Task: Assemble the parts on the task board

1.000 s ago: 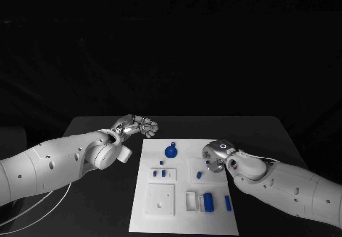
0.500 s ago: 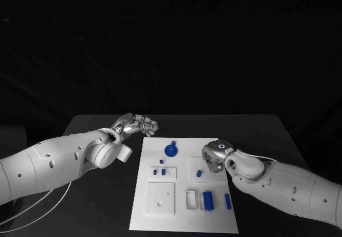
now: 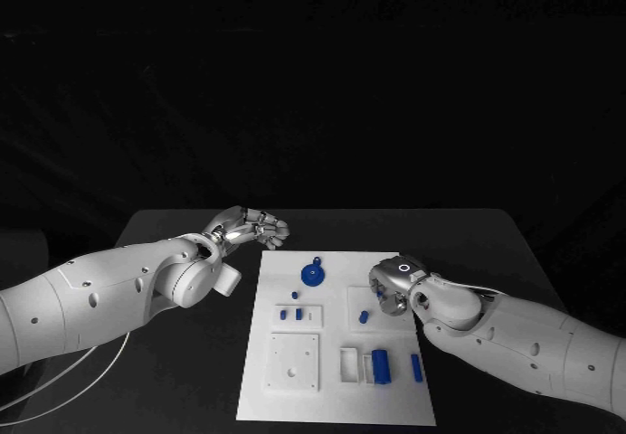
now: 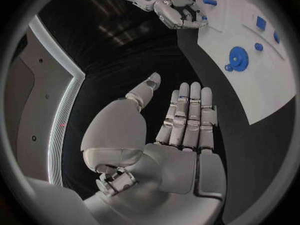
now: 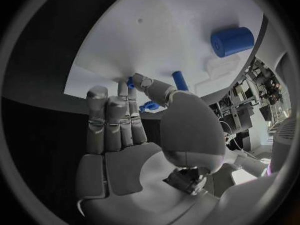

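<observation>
Reaching in from the right edge of the head view, your right hand sits over the right side of the task board, fingers curled down toward the plate. Its wrist view shows the fingertips meeting at a small blue part on the white surface; whether they actually pinch it, you cannot tell. A blue cylinder lies well apart. Your left hand hovers off the board's upper-left corner, fingers partly curled, close together, holding nothing. On the matte white plate: a round blue gear near the top, small blue pegs mid-board, a blue block in a white holder lower right
</observation>
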Controlling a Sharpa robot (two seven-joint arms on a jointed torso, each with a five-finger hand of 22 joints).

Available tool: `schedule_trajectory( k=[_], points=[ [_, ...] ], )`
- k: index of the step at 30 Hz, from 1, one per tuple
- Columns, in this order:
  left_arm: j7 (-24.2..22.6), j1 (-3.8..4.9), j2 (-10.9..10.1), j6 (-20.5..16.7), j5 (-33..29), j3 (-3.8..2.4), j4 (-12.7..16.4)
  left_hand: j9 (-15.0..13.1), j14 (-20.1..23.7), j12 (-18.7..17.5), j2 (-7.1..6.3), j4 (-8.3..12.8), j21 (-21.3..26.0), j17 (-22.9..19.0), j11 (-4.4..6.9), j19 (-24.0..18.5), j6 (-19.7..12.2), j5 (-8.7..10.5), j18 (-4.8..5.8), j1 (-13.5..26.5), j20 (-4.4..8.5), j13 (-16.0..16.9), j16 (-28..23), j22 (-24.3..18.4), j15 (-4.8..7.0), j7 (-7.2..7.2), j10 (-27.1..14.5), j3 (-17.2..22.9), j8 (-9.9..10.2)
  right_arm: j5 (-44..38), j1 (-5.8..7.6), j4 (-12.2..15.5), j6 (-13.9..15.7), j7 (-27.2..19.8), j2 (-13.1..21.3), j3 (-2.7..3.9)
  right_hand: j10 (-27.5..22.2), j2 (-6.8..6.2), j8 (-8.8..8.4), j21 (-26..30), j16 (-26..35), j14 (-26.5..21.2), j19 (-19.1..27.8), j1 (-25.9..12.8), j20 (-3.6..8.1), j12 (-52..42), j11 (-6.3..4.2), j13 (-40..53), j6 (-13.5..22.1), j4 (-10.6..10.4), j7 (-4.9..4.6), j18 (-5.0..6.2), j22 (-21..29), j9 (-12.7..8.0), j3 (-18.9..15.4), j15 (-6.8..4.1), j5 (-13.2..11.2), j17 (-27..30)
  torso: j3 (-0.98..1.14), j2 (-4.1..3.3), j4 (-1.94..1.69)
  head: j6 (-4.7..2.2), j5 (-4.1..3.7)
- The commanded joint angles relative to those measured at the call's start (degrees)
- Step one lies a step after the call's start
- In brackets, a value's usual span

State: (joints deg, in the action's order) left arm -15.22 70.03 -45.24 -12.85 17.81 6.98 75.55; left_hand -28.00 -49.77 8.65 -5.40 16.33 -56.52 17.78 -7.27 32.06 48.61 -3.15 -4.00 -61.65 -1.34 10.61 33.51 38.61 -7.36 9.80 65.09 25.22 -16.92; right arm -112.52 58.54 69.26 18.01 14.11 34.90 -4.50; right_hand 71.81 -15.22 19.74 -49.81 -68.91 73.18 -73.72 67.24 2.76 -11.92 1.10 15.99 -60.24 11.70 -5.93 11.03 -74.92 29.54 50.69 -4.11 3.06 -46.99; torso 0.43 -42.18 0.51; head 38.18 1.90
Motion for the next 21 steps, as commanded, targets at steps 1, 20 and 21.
schedule_trajectory(
  k=[1,20,21],
  points=[
    [-0.3,0.05,0.0,0.3,-0.3,-0.04,0.2,0.1,-0.5,-0.3,0.11,-0.1,0.3,0.1,-0.16,-0.2,-0.4,0.00,-0.57,0.6,-0.34,0.0,-0.3,0.1,-0.06,0.17,-0.3,-0.4,-0.2,-1.6,-0.41,-0.2,-1.1,0.8,-0.2,-0.21,2.9,-1.04,-0.02,-0.2,-0.1,-0.2,0.0,-0.4,0.07,0.0,0.88,0.2,0.0,-0.2,-0.02,3.97,-1.1,0.0,0.2,-0.26,-0.3,0.0,0.04,-0.03,-0.01,0.12,0.06],
    [-0.3,0.05,0.1,0.0,-0.3,-0.04,0.0,0.1,-0.6,-0.3,0.27,-0.1,0.3,0.2,-0.15,-0.2,-0.4,-0.01,-0.57,0.6,-0.34,-0.1,-0.4,0.1,-0.05,0.16,-0.3,-0.3,-0.2,-3.6,-1.09,0.5,2.1,1.5,-0.3,-0.23,5.0,0.59,1.02,-1.0,-0.4,0.7,-0.9,0.7,0.75,-0.7,-0.03,1.7,-2.3,-0.2,0.89,3.97,-1.1,0.5,1.6,-1.14,-0.3,-0.1,-0.02,0.01,-0.04,0.33,-0.25],
    [-0.3,0.05,0.1,-0.1,-0.3,-0.04,-0.1,0.1,-0.6,-0.3,0.28,-0.1,0.3,0.2,-0.15,-0.2,-0.4,-0.01,-0.57,0.6,-0.34,-0.1,-0.4,0.1,-0.05,0.16,-0.3,-0.3,-0.2,-3.7,-1.09,0.6,2.2,1.5,-0.2,-0.23,5.1,0.61,1.04,-1.1,-0.4,0.7,-0.9,0.7,0.79,-0.7,-0.06,1.8,-2.3,-0.2,0.92,3.97,-1.1,0.5,1.6,-1.18,-0.3,-0.1,-0.03,0.01,-0.04,0.33,-0.25]
  ],
)
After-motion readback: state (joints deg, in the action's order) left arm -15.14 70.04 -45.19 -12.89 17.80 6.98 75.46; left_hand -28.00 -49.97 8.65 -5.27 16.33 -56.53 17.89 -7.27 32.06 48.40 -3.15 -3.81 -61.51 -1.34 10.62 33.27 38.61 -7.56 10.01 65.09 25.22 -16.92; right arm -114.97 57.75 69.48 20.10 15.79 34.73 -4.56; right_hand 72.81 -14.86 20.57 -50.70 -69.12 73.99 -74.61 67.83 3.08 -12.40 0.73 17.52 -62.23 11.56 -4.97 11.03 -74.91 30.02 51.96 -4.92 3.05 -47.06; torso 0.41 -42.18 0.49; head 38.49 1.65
